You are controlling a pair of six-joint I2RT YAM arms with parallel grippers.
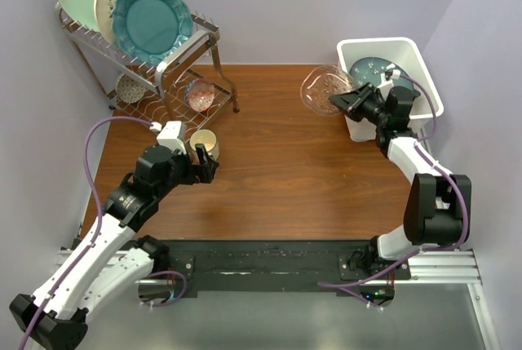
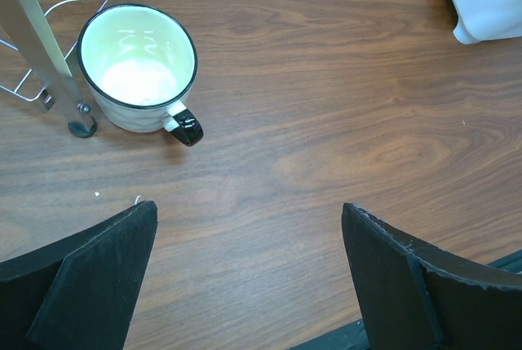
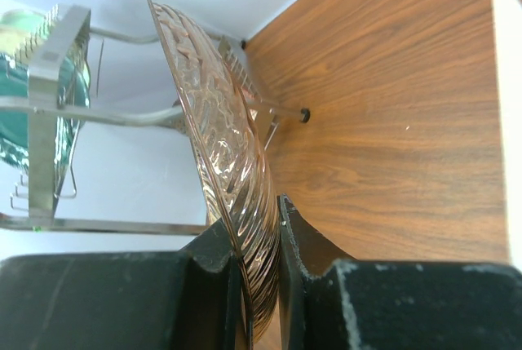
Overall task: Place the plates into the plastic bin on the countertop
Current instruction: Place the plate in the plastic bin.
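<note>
One clear plate is clamped by its rim in the right gripper, at the left edge of the white bin; the left gripper is held open above the desk, near a cup.

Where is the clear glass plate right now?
Top view, far right of the countertop: the glass plate is gripped by its rim in the right gripper, at the left rim of the white plastic bin.
</note>
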